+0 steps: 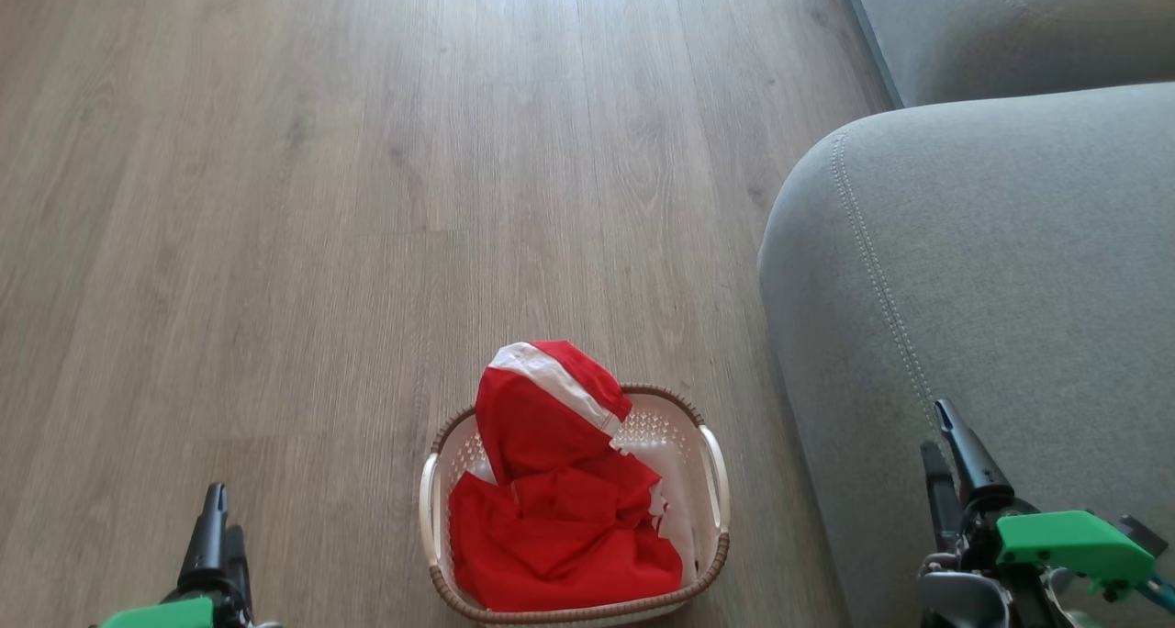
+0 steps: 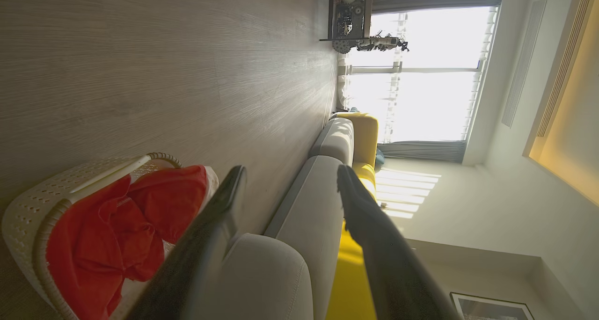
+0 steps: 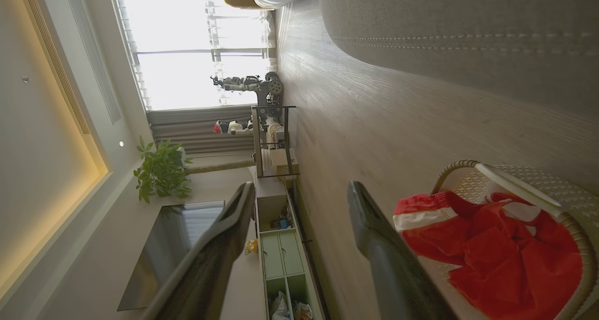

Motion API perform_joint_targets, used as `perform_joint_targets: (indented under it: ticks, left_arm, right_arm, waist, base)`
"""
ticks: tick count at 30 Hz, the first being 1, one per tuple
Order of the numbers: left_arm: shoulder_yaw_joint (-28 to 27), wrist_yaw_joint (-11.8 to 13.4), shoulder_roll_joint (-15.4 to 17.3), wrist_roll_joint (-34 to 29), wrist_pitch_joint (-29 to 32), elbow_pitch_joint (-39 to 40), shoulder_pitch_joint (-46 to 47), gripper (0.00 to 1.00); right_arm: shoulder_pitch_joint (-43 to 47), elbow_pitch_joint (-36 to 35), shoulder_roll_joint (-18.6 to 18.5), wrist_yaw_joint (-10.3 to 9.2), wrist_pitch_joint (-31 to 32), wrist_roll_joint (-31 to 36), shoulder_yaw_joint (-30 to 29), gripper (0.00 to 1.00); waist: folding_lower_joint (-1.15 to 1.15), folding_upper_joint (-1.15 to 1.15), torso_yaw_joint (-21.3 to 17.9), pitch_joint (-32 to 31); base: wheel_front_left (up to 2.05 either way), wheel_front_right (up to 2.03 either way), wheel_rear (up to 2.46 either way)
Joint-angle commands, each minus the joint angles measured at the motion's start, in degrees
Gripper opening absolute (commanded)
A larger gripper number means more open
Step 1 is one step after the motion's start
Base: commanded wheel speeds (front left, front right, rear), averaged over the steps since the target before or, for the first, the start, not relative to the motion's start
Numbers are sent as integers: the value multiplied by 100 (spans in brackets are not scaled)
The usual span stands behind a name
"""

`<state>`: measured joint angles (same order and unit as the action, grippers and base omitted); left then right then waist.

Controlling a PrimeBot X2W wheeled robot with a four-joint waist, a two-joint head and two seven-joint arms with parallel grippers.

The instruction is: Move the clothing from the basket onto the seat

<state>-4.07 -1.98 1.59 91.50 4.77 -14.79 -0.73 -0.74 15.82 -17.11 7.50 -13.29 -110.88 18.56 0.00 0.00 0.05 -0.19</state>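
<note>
**Both grippers empty; clothing heaped in basket**

Left gripper (image 1: 220,516) sits at the lower left, its body cut off by the frame edge. The left wrist view shows its fingers spread wide, holding nothing. Open plank floor (image 1: 367,196) runs left of and beyond the basket (image 1: 714,476), which stands on the floor, near rim just in frame. The red-and-white clothing (image 1: 560,509) fills it, one fold peaking above the far rim; lower layers are hidden. A narrow floor strip separates the basket from the seat (image 1: 991,270) and its rounded, stitched edge. Right gripper (image 1: 938,429) shows against the seat, jaws wide, empty.
</note>
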Motion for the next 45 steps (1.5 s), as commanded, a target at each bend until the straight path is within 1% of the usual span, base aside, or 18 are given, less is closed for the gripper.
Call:
perform_joint_targets:
  ticks: [1,8,22,29,30,33,38,45]
  left_arm:
    - [0,13,44,-96,-78,250,138,100]
    - [22,69,50,-410,-196,405,114,100]
    - [166,264,60,-1395,-431,794,89,100]
    - [283,317,65,-2052,-549,942,101,100]
    - [283,317,65,-2052,-549,942,101,100]
    - [338,313,68,-2395,-599,963,91,100]
    - [434,315,71,-2978,-683,970,56,100]
    - [559,336,77,-3642,-801,951,10,100]
  right_arm:
    - [-250,-197,-29,0,-16,120,-112,100]
    - [-234,-270,61,0,-25,519,-246,100]
    - [-224,-515,241,0,-44,1606,-504,100]
    - [-219,-643,331,0,-54,2227,-590,100]
    - [-219,-643,331,0,-54,2227,-590,100]
    - [-209,-686,369,0,-58,2510,-606,100]
    - [-186,-748,434,0,-65,3027,-616,100]
    - [-140,-778,524,0,-75,3782,-635,100]
  waist:
    - [0,0,1,-3]
    - [0,0,14,-17]
    - [0,0,51,-41]
    - [0,0,72,-49]
    - [0,0,72,-49]
    - [0,0,76,-52]
    - [0,0,82,-60]
    - [0,0,98,-76]
  base:
    - [0,0,0]
    - [0,0,0]
    - [0,0,0]
    - [0,0,0]
    - [0,0,0]
    - [0,0,0]
    - [0,0,0]
    - [0,0,0]
